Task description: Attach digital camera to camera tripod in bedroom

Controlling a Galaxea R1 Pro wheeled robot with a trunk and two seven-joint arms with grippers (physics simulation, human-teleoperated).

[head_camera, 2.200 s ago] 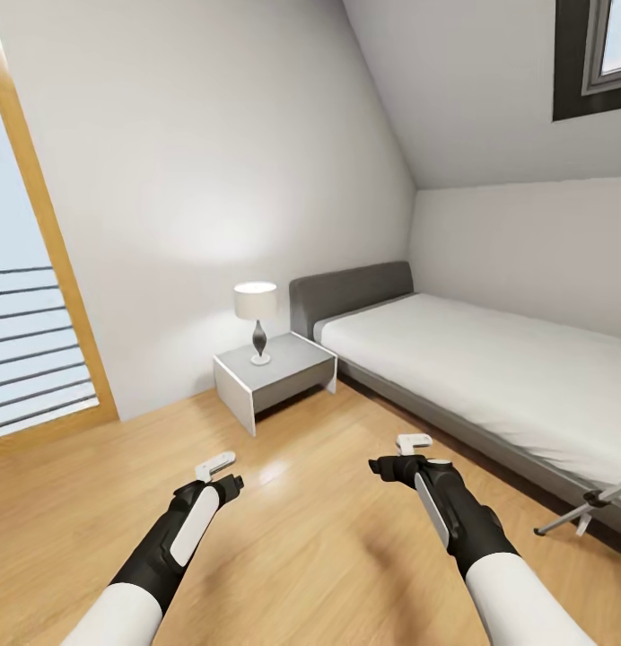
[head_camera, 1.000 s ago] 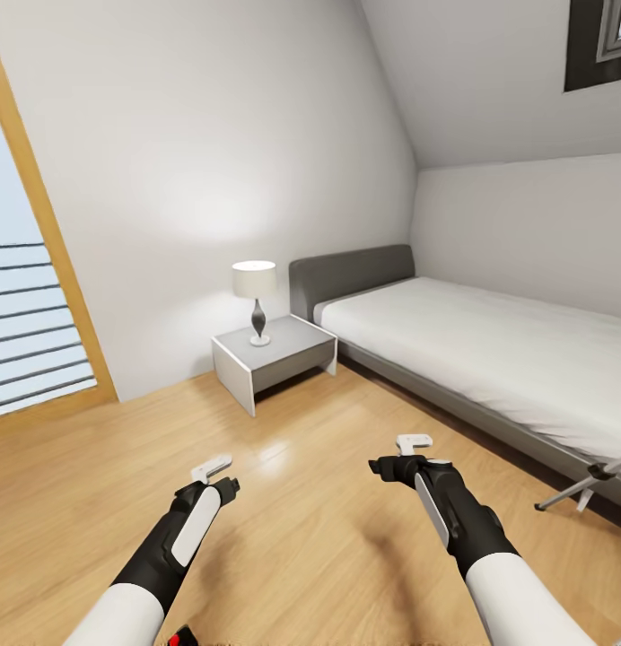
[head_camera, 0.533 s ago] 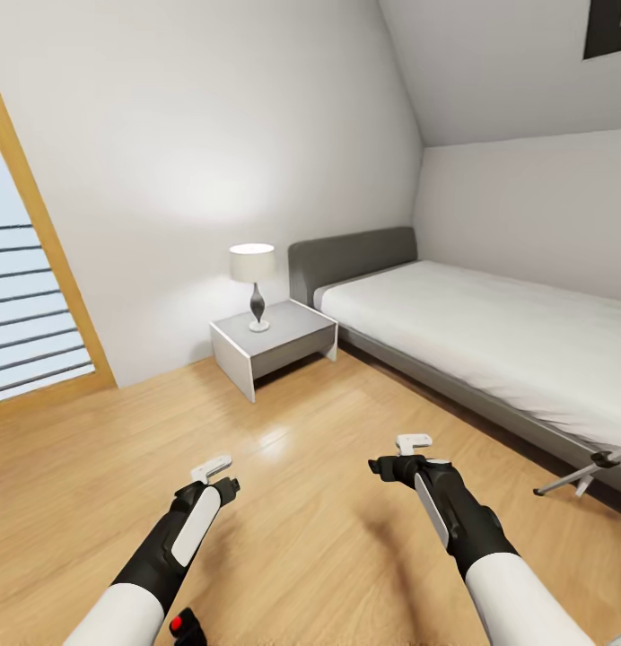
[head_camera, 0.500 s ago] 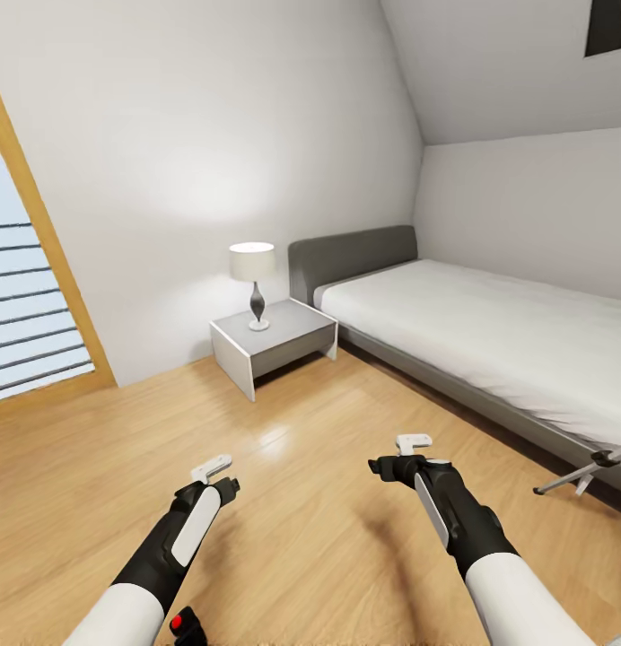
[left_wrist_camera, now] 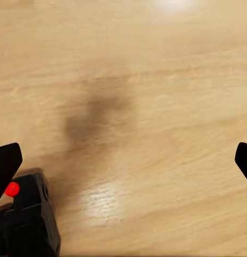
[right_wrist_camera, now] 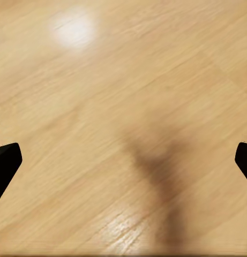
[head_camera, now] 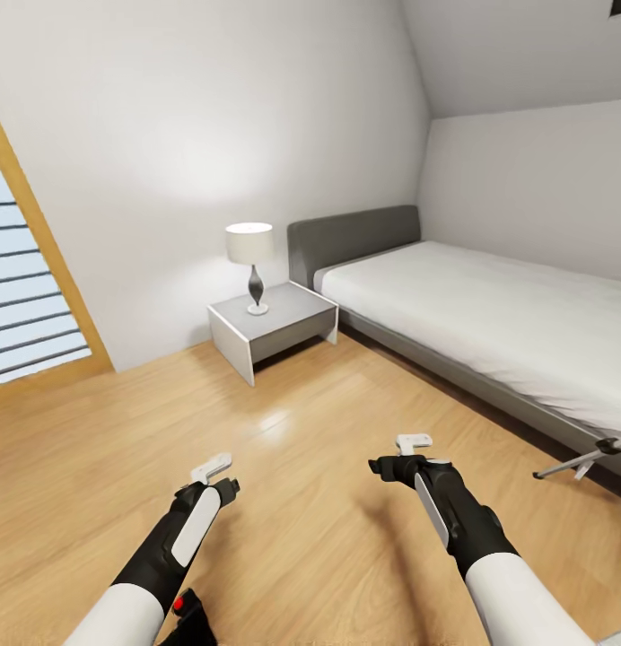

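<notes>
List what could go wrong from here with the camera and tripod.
1. The digital camera lies on the floor below the left arm, at the head view's bottom edge; driving forward might knock it.
2. The camera tripod seems tipped beside the bed, mostly out of frame, so mounting may first need righting it.
3. The left gripper and right gripper are open and empty.

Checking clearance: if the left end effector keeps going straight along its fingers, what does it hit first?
Likely the bare wood floor: the left end effector points at it with nothing between its open fingers. The camera sits off to one side of that line, though depth is unclear.
</notes>
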